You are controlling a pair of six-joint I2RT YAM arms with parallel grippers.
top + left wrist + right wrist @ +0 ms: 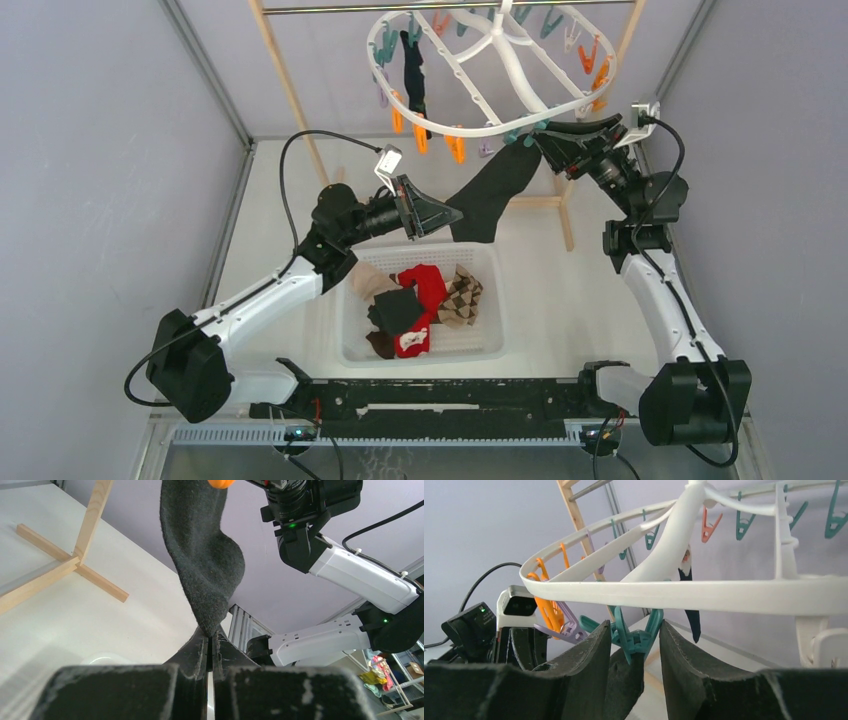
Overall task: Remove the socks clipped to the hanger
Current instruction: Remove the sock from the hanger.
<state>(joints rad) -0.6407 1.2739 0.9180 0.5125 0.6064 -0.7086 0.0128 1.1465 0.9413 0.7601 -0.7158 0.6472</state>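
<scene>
Top view: black sock (492, 195) at frame centre hangs from hanger (724, 595), toe pinched in closed left claw (440, 213). Right claw (635, 630) half-open, straddling teal clip (639, 640). Next: squeeze clip, pull sock free.

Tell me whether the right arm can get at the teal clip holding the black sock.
Probably yes: the right tool sits astride the teal clip just below the hanger rim, with nothing in between.
</scene>
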